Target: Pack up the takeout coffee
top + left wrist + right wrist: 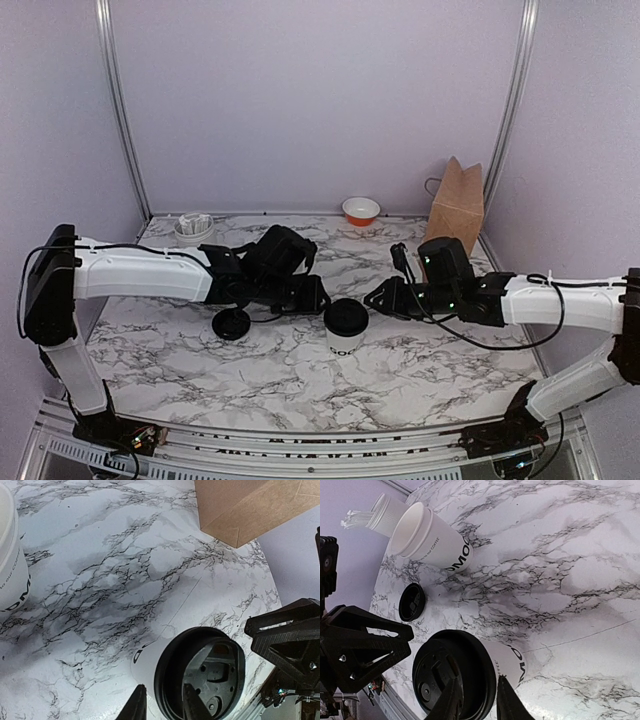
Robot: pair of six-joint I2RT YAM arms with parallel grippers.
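Observation:
The takeout coffee cup (346, 340) stands mid-table, white with dark lettering, and a black lid (346, 316) sits on it. My left gripper (322, 297) reaches it from the left and my right gripper (372, 296) from the right. In the left wrist view the left gripper (162, 707) is open just beside the lid's (200, 672) rim. The right gripper (477, 702) is open beside the opposite rim of the lid (452, 677) the same way.
A spare black lid (231, 323) lies left of the cup. Another white cup (432, 540) stands beyond it near the holder with packets (193, 228). An orange bowl (361, 210) and a brown paper bag (458, 205) stand at the back right.

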